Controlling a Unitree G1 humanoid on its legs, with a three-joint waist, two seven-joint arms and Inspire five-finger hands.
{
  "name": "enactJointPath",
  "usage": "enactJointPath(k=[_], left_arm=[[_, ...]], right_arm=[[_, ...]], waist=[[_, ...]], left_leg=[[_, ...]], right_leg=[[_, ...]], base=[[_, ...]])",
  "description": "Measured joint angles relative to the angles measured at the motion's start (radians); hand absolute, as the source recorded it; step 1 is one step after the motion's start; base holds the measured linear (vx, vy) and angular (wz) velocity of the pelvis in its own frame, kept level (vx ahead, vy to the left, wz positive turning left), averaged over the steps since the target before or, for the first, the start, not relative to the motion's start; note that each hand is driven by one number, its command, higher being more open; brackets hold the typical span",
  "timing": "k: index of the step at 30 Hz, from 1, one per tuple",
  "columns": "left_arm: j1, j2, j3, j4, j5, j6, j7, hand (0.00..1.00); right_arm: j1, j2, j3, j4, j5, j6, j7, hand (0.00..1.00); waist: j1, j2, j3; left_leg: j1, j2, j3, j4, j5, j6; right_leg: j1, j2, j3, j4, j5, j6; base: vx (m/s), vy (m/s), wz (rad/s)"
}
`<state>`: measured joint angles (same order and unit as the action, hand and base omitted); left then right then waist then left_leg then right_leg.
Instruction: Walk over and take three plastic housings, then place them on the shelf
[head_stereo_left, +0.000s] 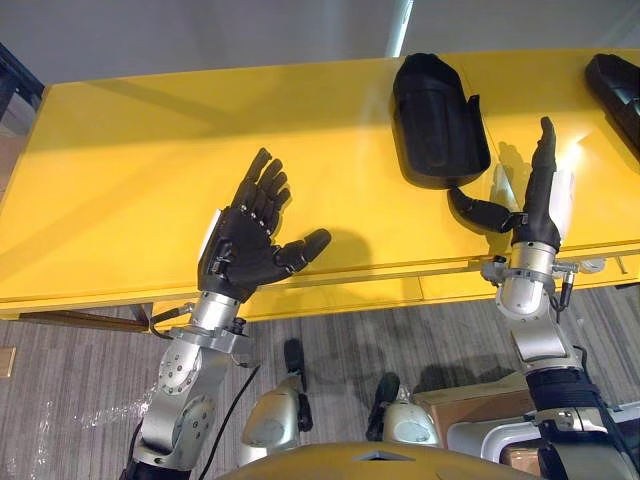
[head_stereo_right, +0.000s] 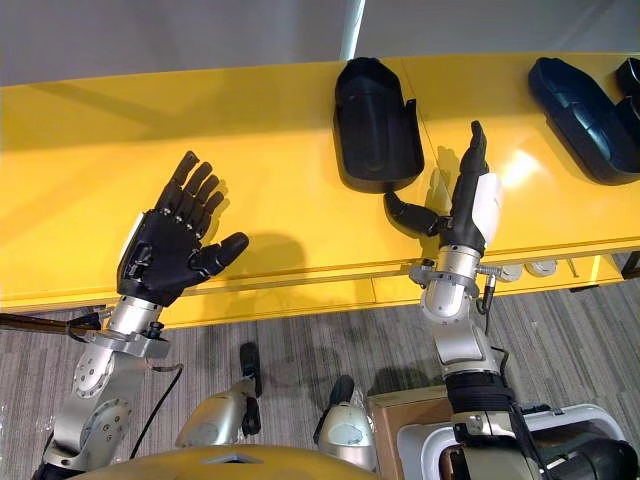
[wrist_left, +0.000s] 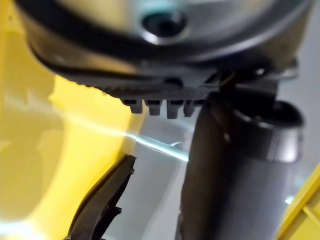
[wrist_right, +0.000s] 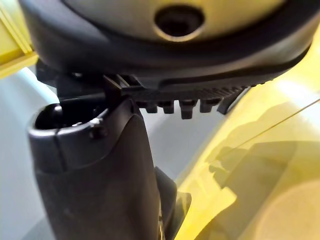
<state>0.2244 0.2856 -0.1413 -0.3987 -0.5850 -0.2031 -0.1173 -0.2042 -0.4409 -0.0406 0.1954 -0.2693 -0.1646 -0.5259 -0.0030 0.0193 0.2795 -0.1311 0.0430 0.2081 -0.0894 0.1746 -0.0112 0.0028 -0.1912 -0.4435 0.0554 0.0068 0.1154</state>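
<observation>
The left robot hand (head_stereo_left: 250, 235) hovers palm-up over the yellow worktop (head_stereo_left: 120, 160), fingers spread wide and holding nothing. Well to its right, the right robot hand (head_stereo_left: 535, 205) stands edge-on with fingers straight and empty too. Its thumb stretches toward a black plastic housing (head_stereo_left: 437, 120) lying just ahead of it. Whether the thumb tip touches the housing's near edge I cannot tell. A second plastic housing (head_stereo_right: 580, 115) lies further to that hand's right. The walk-up looks finished. No housing has been taken yet, so all three picks and the shelf placement remain.
</observation>
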Motion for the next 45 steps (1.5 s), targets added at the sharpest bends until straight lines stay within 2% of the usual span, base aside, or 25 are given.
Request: enactJointPath(k=[9, 17, 19, 22, 24, 28, 30, 33, 36, 37, 38, 40, 42, 45], left_arm=[[0.003, -0.002, 0.005, 0.000, 0.001, -0.008, -0.022, 1.00], [0.022, -0.019, 0.055, -0.005, 0.001, -0.010, -0.043, 1.00], [0.021, -0.037, 0.058, -0.012, 0.003, -0.010, -0.052, 1.00], [0.021, -0.046, 0.037, -0.032, 0.004, -0.010, -0.060, 1.00], [0.018, -0.052, 0.017, -0.038, 0.003, -0.010, -0.068, 1.00], [0.015, -0.067, -0.052, -0.038, 0.000, -0.005, -0.107, 1.00], [0.015, -0.080, -0.103, -0.037, -0.001, 0.017, -0.127, 1.00], [0.010, -0.076, -0.162, -0.029, 0.009, 0.034, -0.144, 1.00], [-0.036, -0.054, -0.206, 0.040, 0.045, 0.038, -0.131, 1.00], [-0.068, -0.036, -0.208, 0.074, 0.045, 0.044, -0.124, 1.00], [-0.082, -0.027, -0.208, 0.088, 0.046, 0.048, -0.117, 1.00], [-0.137, -0.001, -0.209, 0.126, 0.051, 0.050, -0.078, 1.00], [-0.168, 0.005, -0.209, 0.129, 0.051, 0.050, -0.054, 1.00], [-0.213, -0.002, -0.232, 0.133, 0.052, 0.050, -0.022, 1.00]], right_arm=[[0.007, 0.000, -0.003, 0.001, 0.000, -0.006, 0.008, 1.00], [0.232, 0.020, -0.043, -0.228, 0.007, -0.118, 0.144, 1.00], [0.299, 0.060, -0.061, -0.315, 0.049, -0.149, 0.168, 1.00], [0.364, 0.126, -0.078, -0.398, 0.132, -0.165, 0.173, 1.00], [0.382, 0.170, -0.078, -0.410, 0.169, -0.172, 0.171, 1.00], [0.447, 0.254, -0.078, -0.410, 0.177, -0.162, 0.122, 1.00], [0.492, 0.301, -0.082, -0.412, 0.219, -0.144, 0.096, 1.00], [0.572, 0.337, -0.108, -0.448, 0.294, -0.126, 0.109, 1.00], [0.659, 0.333, -0.160, -0.468, 0.375, -0.126, 0.175, 1.00], [0.687, 0.331, -0.184, -0.469, 0.410, -0.126, 0.197, 1.00], [0.701, 0.330, -0.195, -0.469, 0.431, -0.127, 0.208, 1.00], [0.761, 0.330, -0.241, -0.469, 0.525, -0.133, 0.242, 1.00], [0.799, 0.332, -0.262, -0.468, 0.567, -0.138, 0.265, 1.00], [0.830, 0.333, -0.261, -0.468, 0.597, -0.163, 0.320, 1.00]], waist=[[-0.001, 0.006, 0.003], [0.002, 0.006, 0.003], [-0.006, 0.007, 0.000], [-0.015, 0.006, -0.017], [-0.033, 0.003, -0.038], [-0.045, -0.008, -0.077], [-0.062, -0.011, -0.089], [-0.096, -0.010, -0.103], [-0.156, -0.005, -0.141], [-0.188, -0.003, -0.144], [-0.201, -0.002, -0.147], [-0.251, 0.003, -0.151], [-0.275, 0.003, -0.151], [-0.283, 0.007, -0.152]], left_leg=[[0.001, 0.002, -0.011, 0.000, 0.003, -0.003], [0.035, 0.002, 0.011, -0.001, 0.000, -0.002], [0.057, 0.004, 0.023, -0.001, -0.016, -0.010], [0.072, 0.008, 0.053, -0.001, -0.025, -0.010], [0.081, 0.007, 0.070, -0.001, -0.031, -0.009], [0.125, 0.012, 0.133, -0.001, -0.044, -0.008], [0.160, 0.023, 0.205, 0.000, -0.063, -0.017], [0.197, 0.039, 0.314, 0.000, -0.094, -0.037], [0.226, 0.056, 0.445, 0.002, -0.116, -0.058], [0.246, 0.063, 0.491, 0.003, -0.123, -0.068], [0.253, 0.067, 0.513, 0.004, -0.126, -0.072], [0.270, 0.082, 0.576, 0.004, -0.131, -0.084], [0.273, 0.095, 0.605, 0.004, -0.132, -0.091], [0.278, 0.116, 0.619, 0.005, -0.130, -0.098]], right_leg=[[0.000, 0.000, -0.006, 0.013, -0.010, -0.011], [0.027, -0.001, 0.006, 0.008, -0.010, -0.006], [0.047, 0.001, 0.013, -0.006, -0.009, -0.003], [0.052, 0.002, 0.037, -0.019, -0.009, -0.003], [0.054, 0.001, 0.051, -0.026, -0.001, 0.006], [0.059, 0.001, 0.122, -0.027, 0.003, 0.008], [0.047, 0.008, 0.193, -0.027, 0.009, 0.007], [0.022, 0.026, 0.297, -0.043, 0.023, 0.008], [-0.021, 0.055, 0.427, -0.064, 0.046, 0.011], [-0.025, 0.068, 0.472, -0.077, 0.062, 0.002], [-0.030, 0.075, 0.494, -0.081, 0.066, 0.002], [-0.047, 0.096, 0.552, -0.094, 0.082, -0.001], [-0.058, 0.114, 0.575, -0.098, 0.087, -0.003], [-0.061, 0.137, 0.585, -0.097, 0.089, -0.003]], base=[[0.00, -0.002, 0.02], [0.02, -0.005, -0.05], [0.02, -0.004, -0.16], [0.01, 0.002, -0.26], [0.05, 0.012, -0.30], [0.06, 0.009, -0.48], [0.02, 0.009, -0.92], [0.00, -0.001, -1.15], [0.02, -0.007, -1.30], [0.04, -0.021, -1.28], [0.04, -0.040, -1.17], [0.02, -0.068, -0.91], [0.00, -0.085, -0.52], [-0.03, -0.106, -0.19]])
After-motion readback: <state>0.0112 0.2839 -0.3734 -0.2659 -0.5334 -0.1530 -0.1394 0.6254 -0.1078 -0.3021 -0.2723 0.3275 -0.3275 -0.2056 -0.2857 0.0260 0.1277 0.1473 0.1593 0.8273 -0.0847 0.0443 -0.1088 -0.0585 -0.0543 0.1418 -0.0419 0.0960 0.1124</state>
